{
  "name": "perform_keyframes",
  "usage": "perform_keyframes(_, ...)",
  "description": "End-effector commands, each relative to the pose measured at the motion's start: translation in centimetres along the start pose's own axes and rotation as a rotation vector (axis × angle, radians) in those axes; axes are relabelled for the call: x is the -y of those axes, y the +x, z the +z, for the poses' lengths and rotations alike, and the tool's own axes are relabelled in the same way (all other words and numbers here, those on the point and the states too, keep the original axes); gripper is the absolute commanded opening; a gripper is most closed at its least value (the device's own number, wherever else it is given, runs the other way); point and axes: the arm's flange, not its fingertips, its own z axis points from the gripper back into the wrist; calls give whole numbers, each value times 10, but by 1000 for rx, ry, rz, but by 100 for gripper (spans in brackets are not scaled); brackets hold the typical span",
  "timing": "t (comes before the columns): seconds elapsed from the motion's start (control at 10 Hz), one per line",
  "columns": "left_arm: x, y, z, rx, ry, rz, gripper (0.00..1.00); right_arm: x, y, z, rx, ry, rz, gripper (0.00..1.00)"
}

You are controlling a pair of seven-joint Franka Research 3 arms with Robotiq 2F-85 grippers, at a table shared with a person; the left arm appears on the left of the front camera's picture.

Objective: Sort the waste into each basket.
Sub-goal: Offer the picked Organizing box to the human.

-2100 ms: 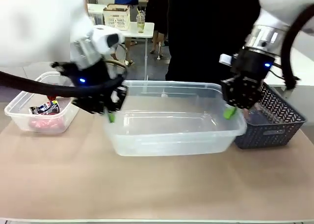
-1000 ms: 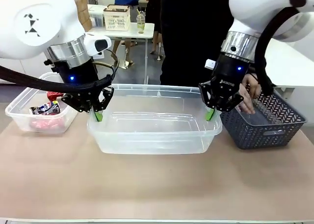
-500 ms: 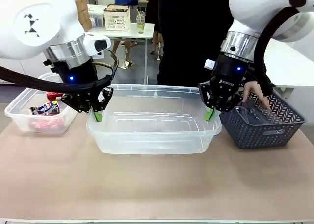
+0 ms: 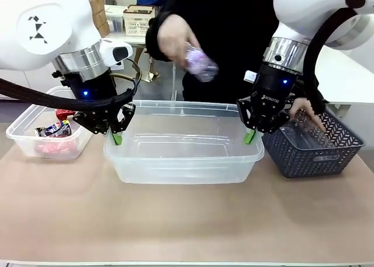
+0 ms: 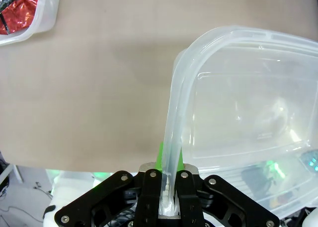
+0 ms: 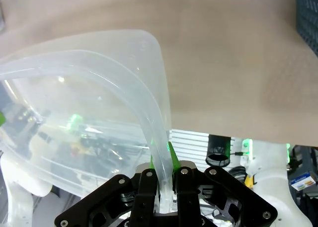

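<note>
Centrally above the table (image 4: 187,220) hangs the large clear tub (image 4: 175,169). A dark grey basket (image 4: 318,159) stands at the right edge and a small tub (image 4: 23,139) of crumpled wrappers (image 4: 54,129) at the left edge. The left gripper (image 4: 116,138) pinches the large tub's left rim, and the right gripper (image 4: 250,137) pinches its right rim. A person's hand (image 4: 169,39) holds a pink-labelled bottle (image 4: 200,62) above it.

Frontal overview; wrist close-ups down shared tub (image 4: 175,169)
</note>
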Motion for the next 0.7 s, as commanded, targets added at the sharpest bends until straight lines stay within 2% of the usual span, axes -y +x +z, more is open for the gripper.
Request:
perform_keyframes(0.0,-4,-3,0,-1,5,18,0,1,0,5,-4,21,14,0)
perform_keyframes(0.6,-4,-3,0,-1,5,18,0,1,0,5,-4,21,14,0)
